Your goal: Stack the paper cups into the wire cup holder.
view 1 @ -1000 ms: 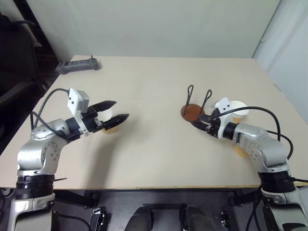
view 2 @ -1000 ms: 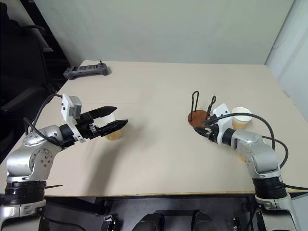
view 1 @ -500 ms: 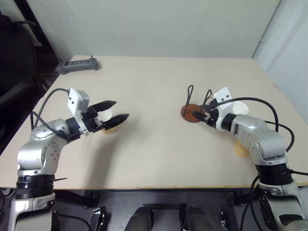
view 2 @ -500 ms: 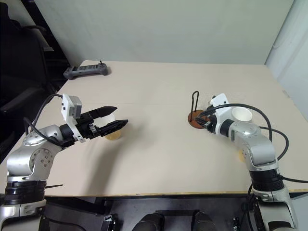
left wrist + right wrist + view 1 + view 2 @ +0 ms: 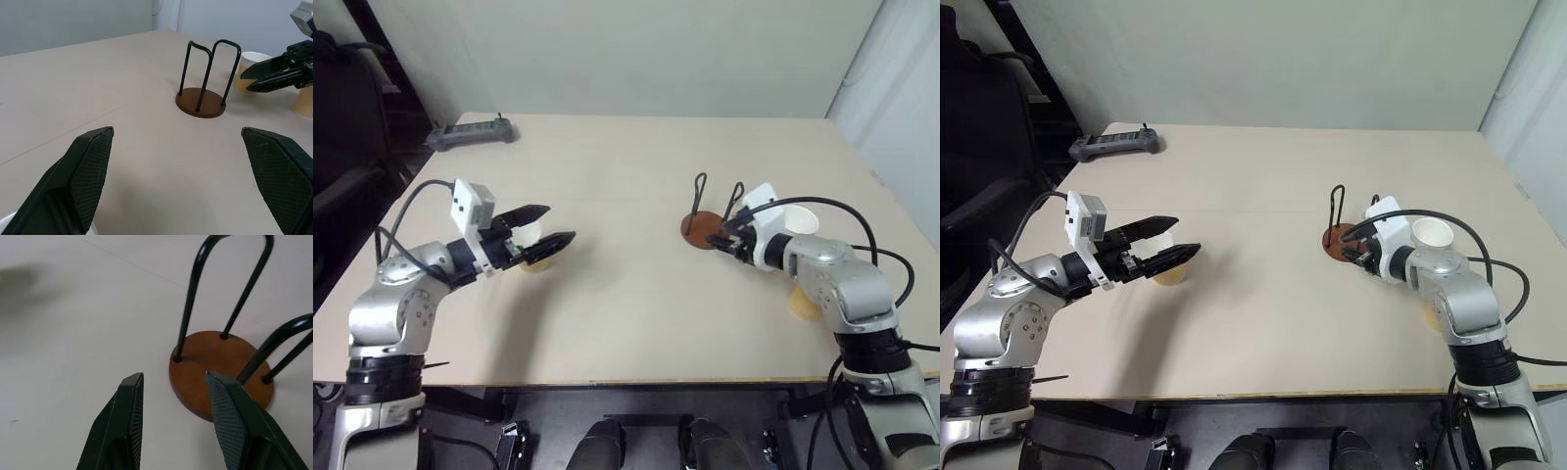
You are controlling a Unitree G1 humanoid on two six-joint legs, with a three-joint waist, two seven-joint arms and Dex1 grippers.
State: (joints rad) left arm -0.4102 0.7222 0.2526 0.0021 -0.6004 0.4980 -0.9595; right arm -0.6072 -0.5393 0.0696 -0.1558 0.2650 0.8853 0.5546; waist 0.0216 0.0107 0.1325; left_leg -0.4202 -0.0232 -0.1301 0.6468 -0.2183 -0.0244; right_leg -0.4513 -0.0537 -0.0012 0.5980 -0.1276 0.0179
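Wire cup holder (image 5: 705,220) stands empty toward table's (image 5: 626,323) right edge. Your right gripper (image 5: 173,401), part open w/ nothing held, sits just beside its base. Left gripper (image 5: 548,226) gapes wide over a cup (image 5: 539,257). Left wrist cam adds 2 cups (image 5: 248,72) right of holder.
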